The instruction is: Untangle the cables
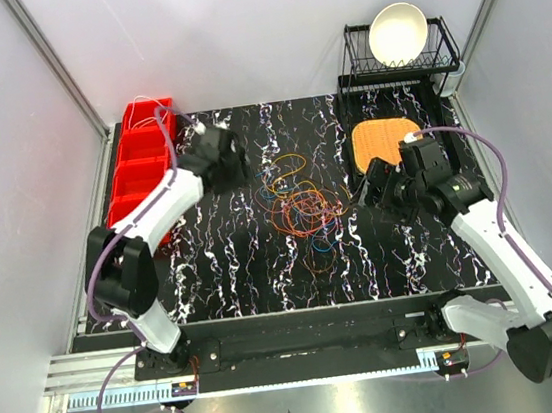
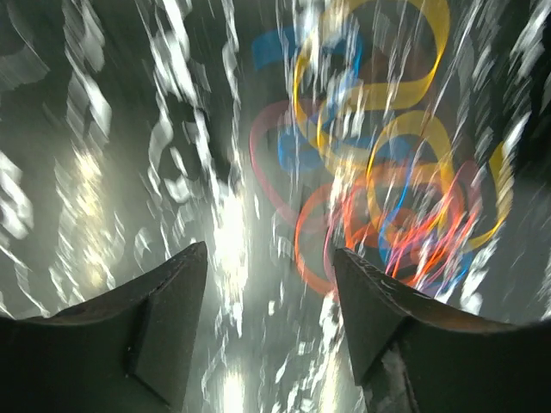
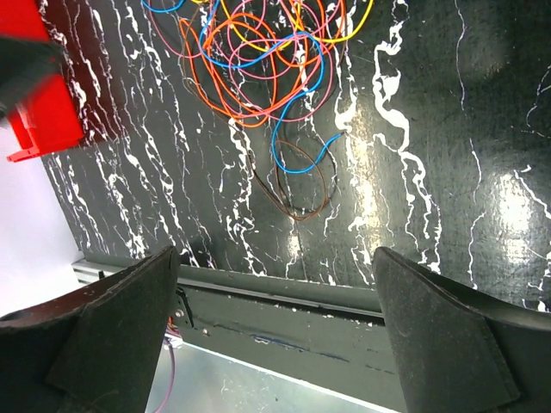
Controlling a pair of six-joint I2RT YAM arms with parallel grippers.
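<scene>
Marbled table (image 1: 224, 273), cables (image 1: 298, 202) bunched off edges, left tool (image 2: 271, 249) spread, right tool (image 3: 275, 251) spread

L arm (image 1: 160, 206) is angling up from its base, elbow jutting out to the left, forearm running up & right. L gripper (image 2: 271, 258) is pointing down twd the centre, its fingers (image 2: 146, 327) standing apart w/ nothing btwn them. R arm (image 1: 502, 239) is folding at an elbow low on the near right, forearm slanting up & left. R gripper (image 3: 275, 258) is facing the centre, jaws gaping wide, gripping nothing. Both grippers are hovering, well apart from each other.
</scene>
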